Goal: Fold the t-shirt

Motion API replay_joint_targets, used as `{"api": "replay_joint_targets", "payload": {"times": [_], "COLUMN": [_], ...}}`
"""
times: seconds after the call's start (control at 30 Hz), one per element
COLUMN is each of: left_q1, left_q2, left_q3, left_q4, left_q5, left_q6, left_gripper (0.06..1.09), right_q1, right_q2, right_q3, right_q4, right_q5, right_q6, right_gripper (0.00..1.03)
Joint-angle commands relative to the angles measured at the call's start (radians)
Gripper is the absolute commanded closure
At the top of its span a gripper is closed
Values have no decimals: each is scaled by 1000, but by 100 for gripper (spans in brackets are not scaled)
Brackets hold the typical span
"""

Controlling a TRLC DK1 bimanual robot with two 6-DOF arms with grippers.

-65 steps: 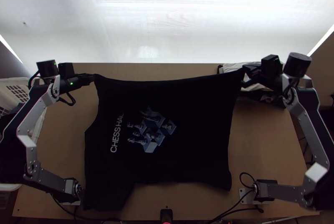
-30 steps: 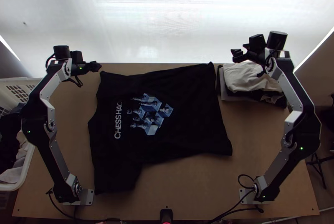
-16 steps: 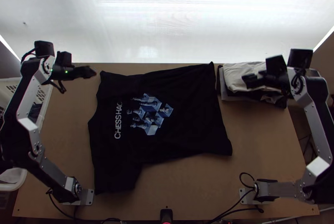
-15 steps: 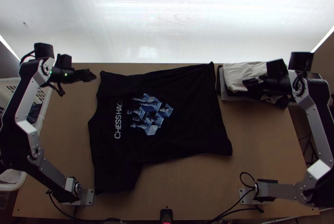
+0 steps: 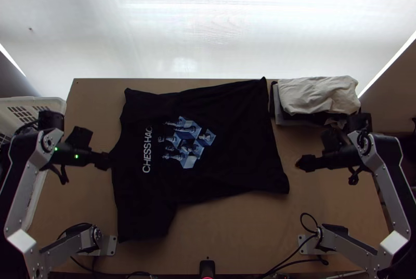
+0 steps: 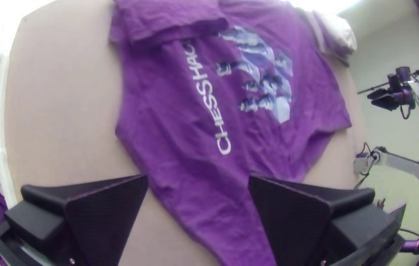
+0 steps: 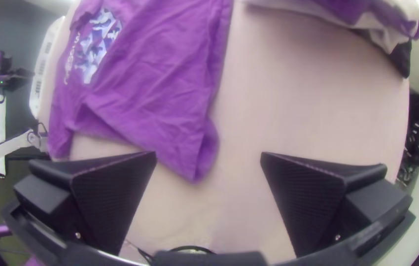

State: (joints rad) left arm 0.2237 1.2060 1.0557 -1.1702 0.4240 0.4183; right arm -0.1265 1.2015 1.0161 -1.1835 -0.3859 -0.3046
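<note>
My left gripper (image 5: 106,161) is over the left edge of the black t-shirt (image 5: 239,149) in the top view. My right gripper (image 5: 300,163) hangs above bare table just right of the shirt's lower right corner. The shirt lies fairly flat, print up, with one sleeve pointing toward the near edge. In the left wrist view, where the shirt (image 6: 170,118) looks purple, my left gripper (image 6: 198,178) is open with nothing between its fingers. The right wrist view has my right gripper (image 7: 208,155) open, the shirt's corner (image 7: 194,167) below the gap between its fingers.
A stack of folded clothes (image 5: 317,95) lies at the table's far right. A white basket (image 5: 36,190) holding clothes stands along the left side. Bare wood (image 5: 229,232) lies between the shirt and the near edge; cables (image 5: 291,258) run near the arm bases.
The t-shirt's far right and near edges were lowered onto the table, and both grippers let go. Both arms have since moved down toward the near side, the right one away from the clothes stack.
</note>
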Motion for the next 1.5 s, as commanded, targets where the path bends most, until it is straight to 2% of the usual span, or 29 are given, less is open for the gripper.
{"api": "replay_joint_targets", "payload": {"times": [0.0, 0.3, 0.63, 1.07, 1.4, 1.47], "left_q1": [-15, -122, -205, -175, -176, -182], "left_q2": [-174, -183, -88, 21, 125, 144], "left_q3": [-180, -315, -307, -310, -326, -327], "left_q4": [-72, -97, -69, -14, 58, 80], "left_q5": [-44, -44, -62, -186, -182, -171], "left_q6": [27, 11, -18, -10, 0, -1], "left_gripper": [10, 11, 11, 11, 11, 18], "right_q1": [5, 93, 245, 284, 286, 286], "right_q2": [-103, -201, -192, -158, -149, -149], "right_q3": [-132, -180, -194, -179, -175, -177], "right_q4": [-41, -77, -94, -113, -114, -116], "right_q5": [-4, -4, -5, -5, -5, -5], "right_q6": [2, 19, 22, 27, 28, 28], "right_gripper": [4, 4, 4, 5, 5, 5]}}
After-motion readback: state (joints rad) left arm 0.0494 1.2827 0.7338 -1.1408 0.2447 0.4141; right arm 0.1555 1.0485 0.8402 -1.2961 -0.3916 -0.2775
